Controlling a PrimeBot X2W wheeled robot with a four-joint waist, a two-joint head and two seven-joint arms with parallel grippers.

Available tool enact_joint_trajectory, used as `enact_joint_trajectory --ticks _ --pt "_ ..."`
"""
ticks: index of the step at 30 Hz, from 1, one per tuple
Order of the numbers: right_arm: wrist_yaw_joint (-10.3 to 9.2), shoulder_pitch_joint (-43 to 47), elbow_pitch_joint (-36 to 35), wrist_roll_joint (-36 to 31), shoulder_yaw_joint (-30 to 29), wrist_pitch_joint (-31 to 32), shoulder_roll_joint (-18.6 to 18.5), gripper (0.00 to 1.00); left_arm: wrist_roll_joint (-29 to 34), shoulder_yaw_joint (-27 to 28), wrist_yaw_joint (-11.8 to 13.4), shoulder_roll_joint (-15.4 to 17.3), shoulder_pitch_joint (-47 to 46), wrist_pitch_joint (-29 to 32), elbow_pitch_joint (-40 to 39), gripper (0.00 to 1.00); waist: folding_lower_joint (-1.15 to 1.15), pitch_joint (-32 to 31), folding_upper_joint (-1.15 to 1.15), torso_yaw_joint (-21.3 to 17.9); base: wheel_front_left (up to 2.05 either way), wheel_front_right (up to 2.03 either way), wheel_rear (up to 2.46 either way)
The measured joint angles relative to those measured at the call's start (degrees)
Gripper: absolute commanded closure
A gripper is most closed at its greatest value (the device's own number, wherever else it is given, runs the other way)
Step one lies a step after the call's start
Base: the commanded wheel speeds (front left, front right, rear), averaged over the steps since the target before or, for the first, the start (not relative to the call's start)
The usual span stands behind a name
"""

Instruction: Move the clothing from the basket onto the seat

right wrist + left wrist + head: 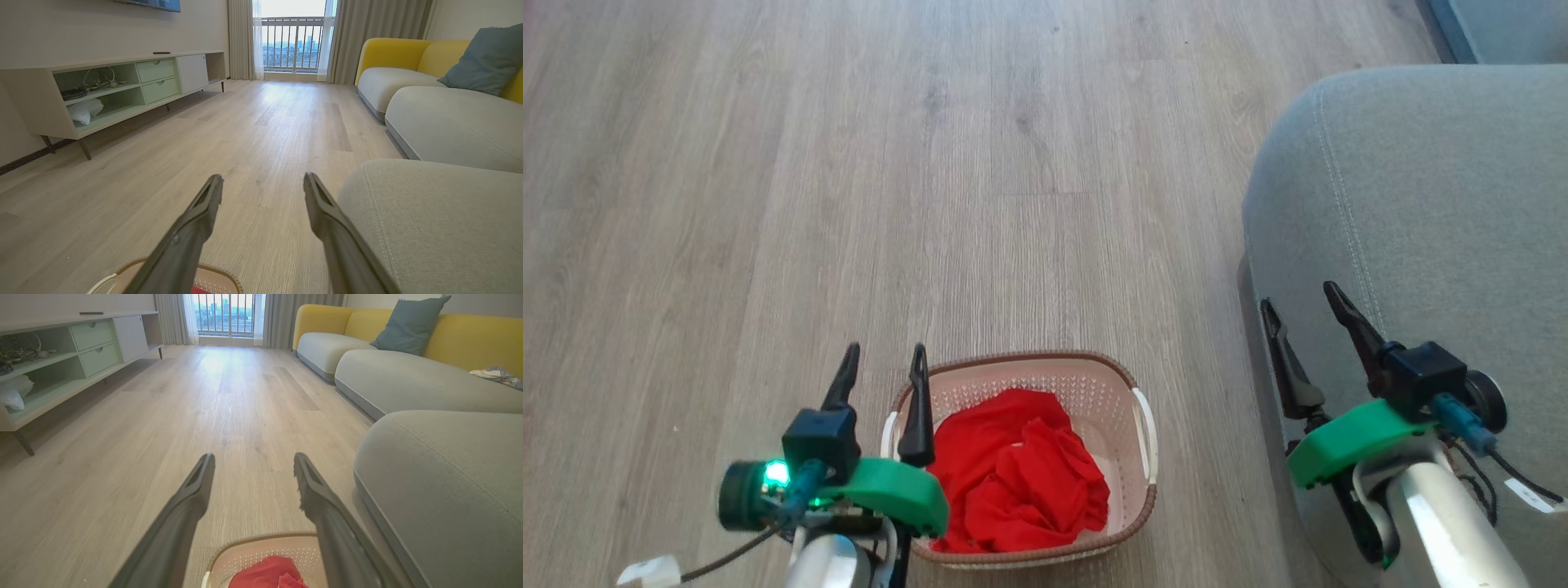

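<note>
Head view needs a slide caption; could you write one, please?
Red clothing sits in the basket beside the seat; left tool and right tool open.

The right gripper is holding its dark fingers apart over wooden floor, with the basket peeking in below and the grey seat alongside.

Pale wood floor runs to a bright window (grey curtains either side); green cabinet left, yellow-backed sofa with blue pillow right.
</note>
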Motion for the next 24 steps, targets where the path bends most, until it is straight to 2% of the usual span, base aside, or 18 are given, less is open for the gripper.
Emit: enact_joint_trajectory --ticks 2,7,11,17,24 --pt "0.00 -0.02 -0.01 -0.03 -0.51 0.00 0.00 0.00 -0.66 -0.42 -0.13 0.00 0.00 0.00 1.58 0.00 0.00 0.31 0.00 -0.14 0.00 0.00 0.00" --pt "0.00 -0.49 2.12 -2.14 -3.35 -0.09 -0.24 0.00 -0.71 -3.32 -2.93 0.00 -0.25 0.01 7.67 0.00 0.00 2.48 0.00 -0.63 0.00 0.00 0.00" --pt "0.00 -2.49 3.47 -2.68 -3.52 -0.09 -1.12 0.00 -1.40 -6.64 -4.12 -0.03 -2.32 0.01 12.83 0.00 0.00 5.84 0.00 -1.09 0.00 0.00 0.00" --pt "0.00 -8.82 -1.47 -2.23 -3.81 -0.15 -4.01 0.00 -2.88 -11.06 -4.76 -0.12 -11.18 0.01 21.36 0.00 0.01 13.63 0.00 -2.06 0.00 0.00 0.00" --pt "0.00 -13.62 -9.44 -1.44 -3.97 -0.24 -8.01 0.00 -1.31 -18.46 -4.89 -0.27 -23.75 0.00 31.53 0.00 0.02 25.23 0.00 -3.43 0.00 0.00 0.00"
